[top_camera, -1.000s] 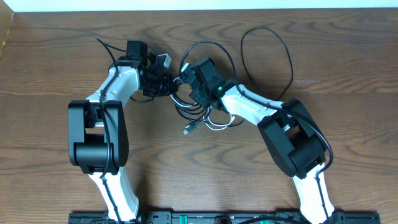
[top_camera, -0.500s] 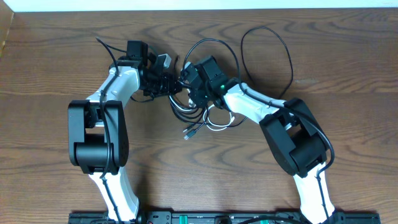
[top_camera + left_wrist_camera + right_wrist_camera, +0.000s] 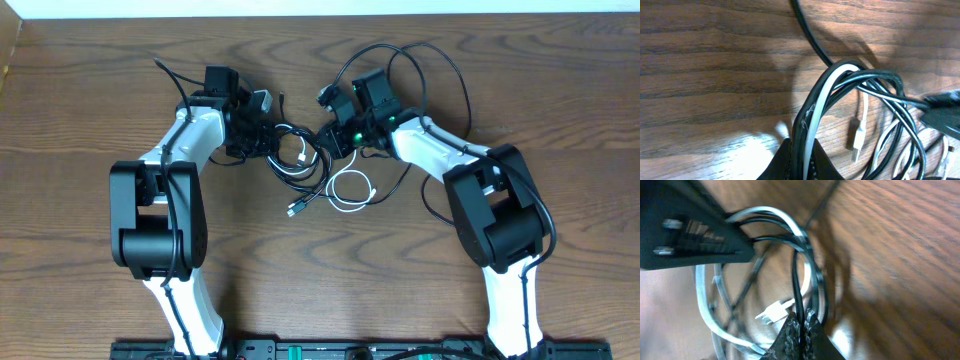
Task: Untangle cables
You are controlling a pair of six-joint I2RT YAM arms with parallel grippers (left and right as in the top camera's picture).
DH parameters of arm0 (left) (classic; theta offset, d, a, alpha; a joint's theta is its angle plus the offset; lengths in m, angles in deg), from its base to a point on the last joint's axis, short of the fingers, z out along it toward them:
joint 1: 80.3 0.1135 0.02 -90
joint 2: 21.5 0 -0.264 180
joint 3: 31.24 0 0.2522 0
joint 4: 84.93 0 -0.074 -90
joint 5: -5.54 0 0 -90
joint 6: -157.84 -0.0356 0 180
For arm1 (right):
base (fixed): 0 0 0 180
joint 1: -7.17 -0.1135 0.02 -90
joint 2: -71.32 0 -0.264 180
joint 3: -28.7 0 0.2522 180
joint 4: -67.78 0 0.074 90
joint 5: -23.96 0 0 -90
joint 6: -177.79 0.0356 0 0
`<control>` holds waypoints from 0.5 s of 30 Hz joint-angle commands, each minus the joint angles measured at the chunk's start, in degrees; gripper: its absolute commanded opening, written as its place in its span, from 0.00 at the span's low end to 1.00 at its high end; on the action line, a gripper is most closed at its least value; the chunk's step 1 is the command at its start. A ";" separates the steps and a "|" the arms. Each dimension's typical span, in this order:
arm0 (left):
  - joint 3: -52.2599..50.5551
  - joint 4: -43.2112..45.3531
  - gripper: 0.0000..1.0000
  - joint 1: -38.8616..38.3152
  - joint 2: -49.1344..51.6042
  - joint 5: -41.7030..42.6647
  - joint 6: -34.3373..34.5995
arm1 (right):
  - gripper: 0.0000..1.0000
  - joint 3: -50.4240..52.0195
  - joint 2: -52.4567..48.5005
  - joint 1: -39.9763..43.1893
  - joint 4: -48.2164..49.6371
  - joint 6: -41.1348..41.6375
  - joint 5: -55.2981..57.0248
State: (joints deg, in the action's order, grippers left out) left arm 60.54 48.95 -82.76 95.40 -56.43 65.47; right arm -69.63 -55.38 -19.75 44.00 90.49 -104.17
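Two grippers are sharing one knot of cables (image 3: 297, 165) on the table (image 3: 80, 100). On the left, we are pinching our left gripper (image 3: 801, 150) closed on a bundle of black and white strands, seemingly to anchor it. On the right, our right gripper (image 3: 802, 322) is clamping shut on a black strand, probably so the loops can be teased apart toward that side.
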 commanded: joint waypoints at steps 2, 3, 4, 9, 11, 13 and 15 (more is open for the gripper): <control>-0.68 0.13 0.08 0.24 0.72 -1.77 -0.55 | 0.01 -0.09 2.64 0.46 0.04 1.46 -14.16; -0.68 0.13 0.08 0.24 0.72 -1.77 -0.55 | 0.01 -0.09 2.64 0.46 0.13 1.11 -16.24; -0.68 0.13 0.08 0.24 0.72 -1.77 -0.55 | 0.01 -0.09 2.64 0.46 0.17 -0.33 -19.69; -0.68 0.13 0.08 0.24 0.72 -1.79 -0.55 | 0.01 -0.11 3.23 1.44 1.27 -2.16 -28.81; -0.68 0.13 0.08 0.24 0.72 -1.79 -0.55 | 0.01 -0.11 3.76 1.86 1.29 -2.12 -30.18; -0.68 0.26 0.08 0.24 0.72 -1.79 -0.55 | 0.01 -0.11 4.76 2.19 0.87 -2.16 -30.45; -0.68 0.37 0.08 0.24 0.72 -1.79 -0.55 | 0.01 -0.11 6.21 2.38 0.04 -3.19 -30.40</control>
State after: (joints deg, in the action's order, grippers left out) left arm 60.54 49.15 -82.76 95.40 -57.68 65.47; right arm -69.63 -53.58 -18.22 44.63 89.63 -129.81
